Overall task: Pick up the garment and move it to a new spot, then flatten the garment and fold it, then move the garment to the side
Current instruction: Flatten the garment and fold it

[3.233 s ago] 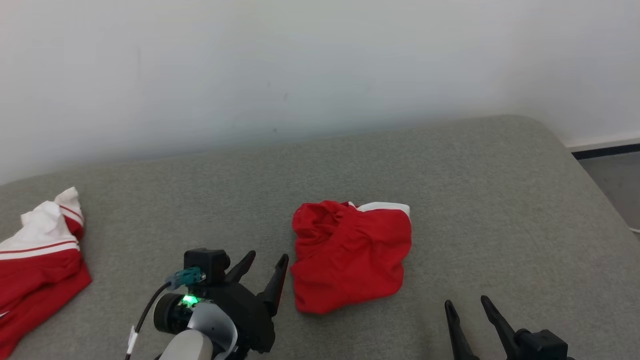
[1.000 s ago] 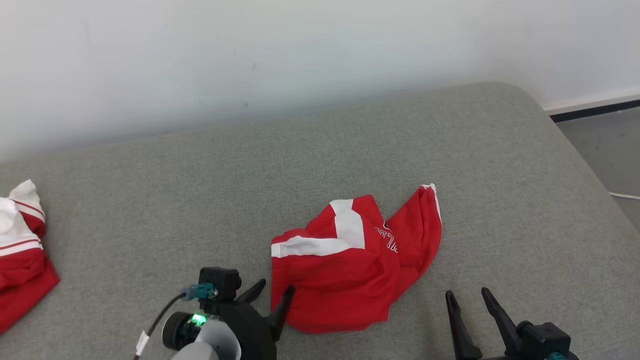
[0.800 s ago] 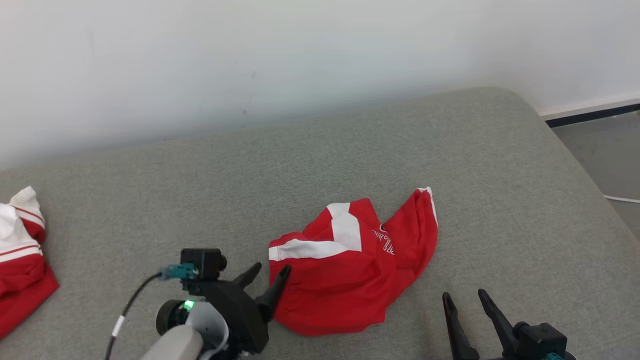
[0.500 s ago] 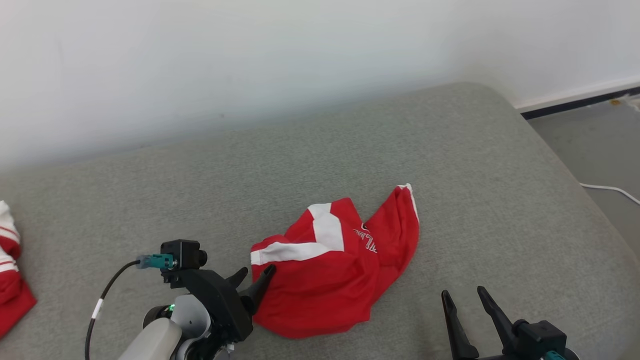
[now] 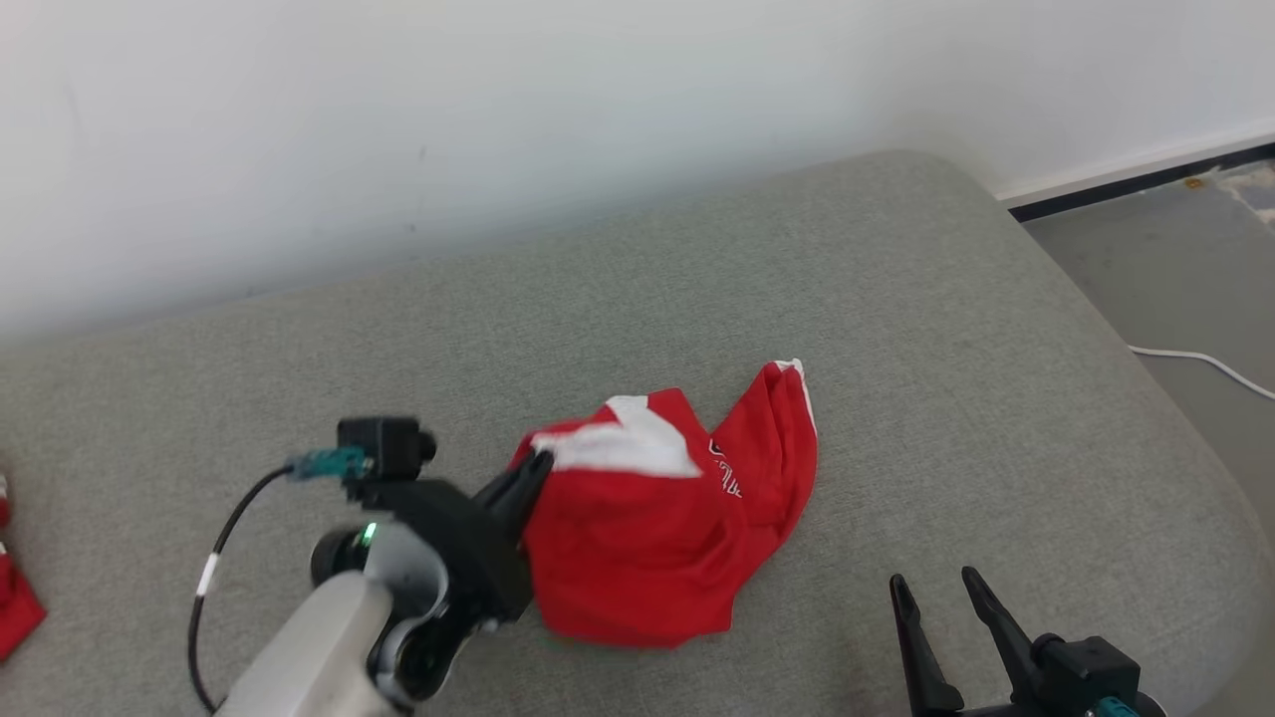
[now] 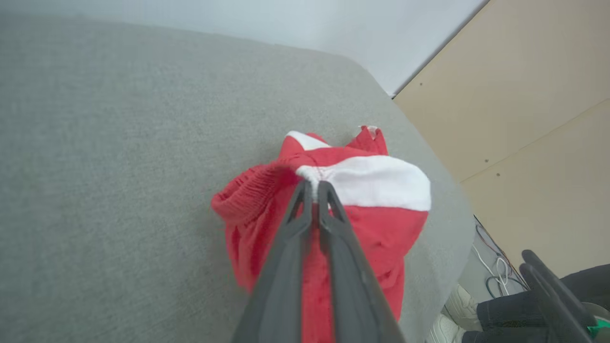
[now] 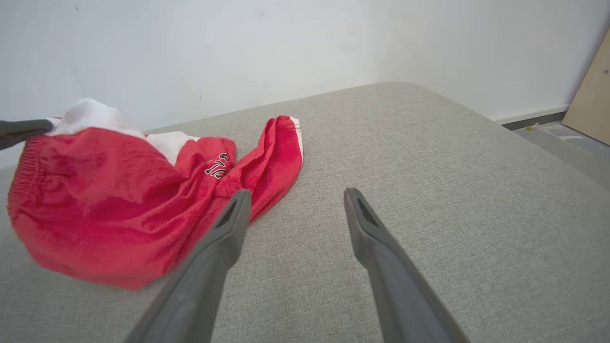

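Note:
The garment (image 5: pixel 662 528) is a pair of red shorts with white panels, bunched on the grey cushion (image 5: pixel 896 329). My left gripper (image 5: pixel 535 466) is shut on its waistband at the white panel and holds that edge raised above the cushion. The left wrist view has the two fingers pressed together on the gathered waistband (image 6: pixel 312 183) of the garment (image 6: pixel 376 228). My right gripper (image 5: pixel 934 588) stands open at the lower right, apart from the cloth. From the right wrist, its gripper (image 7: pixel 295 195) spreads wide over bare cushion, the garment (image 7: pixel 109 200) lying to its left.
Another red and white garment (image 5: pixel 12 588) lies at the far left edge of the cushion. The cushion's right edge drops to a grey floor (image 5: pixel 1185 269) with a white cable (image 5: pixel 1195 360). A white wall (image 5: pixel 498 119) stands behind.
My left gripper has closed on the garment's waistband and lifted that edge, bunching the cloth. The head camera has turned right, shifting the whole picture left. The right gripper stays open.

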Available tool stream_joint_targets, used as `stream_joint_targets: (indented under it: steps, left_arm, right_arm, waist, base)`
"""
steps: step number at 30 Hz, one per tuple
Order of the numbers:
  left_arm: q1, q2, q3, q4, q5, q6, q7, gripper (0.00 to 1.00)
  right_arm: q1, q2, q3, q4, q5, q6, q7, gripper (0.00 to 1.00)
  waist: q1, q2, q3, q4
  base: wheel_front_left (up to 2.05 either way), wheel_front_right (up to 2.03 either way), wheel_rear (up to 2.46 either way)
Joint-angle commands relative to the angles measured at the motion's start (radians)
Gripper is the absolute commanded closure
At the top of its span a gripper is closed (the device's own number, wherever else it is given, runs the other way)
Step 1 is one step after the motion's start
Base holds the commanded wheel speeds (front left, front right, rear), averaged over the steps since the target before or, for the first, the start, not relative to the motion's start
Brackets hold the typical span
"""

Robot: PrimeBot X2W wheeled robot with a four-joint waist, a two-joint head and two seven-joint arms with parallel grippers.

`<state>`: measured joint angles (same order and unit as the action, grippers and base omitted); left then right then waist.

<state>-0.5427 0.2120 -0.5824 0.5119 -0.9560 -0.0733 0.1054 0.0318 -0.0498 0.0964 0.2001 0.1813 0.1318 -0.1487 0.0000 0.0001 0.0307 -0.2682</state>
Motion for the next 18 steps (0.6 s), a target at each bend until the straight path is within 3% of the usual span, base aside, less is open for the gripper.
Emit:
stream_joint_targets:
  steps: [1,11,18]
  left_arm:
    - [-0.037,-0.008,-0.005,-0.012,0.028,-0.008,-0.022,1.0]
    - [-0.378,-0.143,-0.138,-0.056,0.181,-0.052,-0.228,1.0]
    - [-0.481,-0.158,-0.284,-0.066,0.156,-0.055,-0.324,1.0]
  right_arm:
    - [0.009,-0.001,-0.004,-0.004,-0.003,-0.002,0.001,0.0]
    - [-0.018,-0.001,0.03,0.013,0.011,-0.002,0.0,0.0]
    - [-0.021,-0.001,0.033,0.027,0.024,-0.002,-0.019,0.0]
  waist:
    - [0.0,-0.0001,0.002,0.009]
    - [0.0,-0.0001,-0.002,-0.003]
    - [0.0,-0.0001,0.011,-0.02]
  base:
    - [0.0,0.0,0.0]
    - [0.0,0.0,0.0]
    - [0.0,0.0,0.0]
